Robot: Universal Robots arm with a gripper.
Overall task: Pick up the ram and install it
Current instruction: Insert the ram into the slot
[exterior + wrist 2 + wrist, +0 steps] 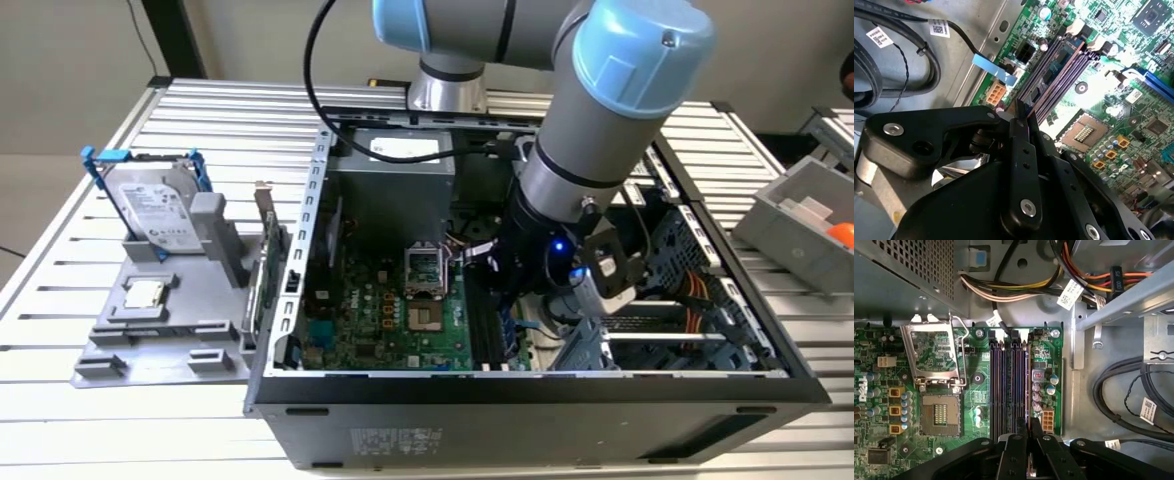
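Reaching down into the open computer case [287,300] on the bench [80,420], I hang over the green motherboard [979,390] because the memory slots [1009,385] lie there. My pincer [1029,427] sits right above those slots, fingers drawn close on a thin dark edge that I take for the ram [1019,111], held upright, lined up along a slot.

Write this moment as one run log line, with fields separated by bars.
end effector: over memory slots | grip: cannot tell | CPU socket: open, empty | hard drive: standing in holder
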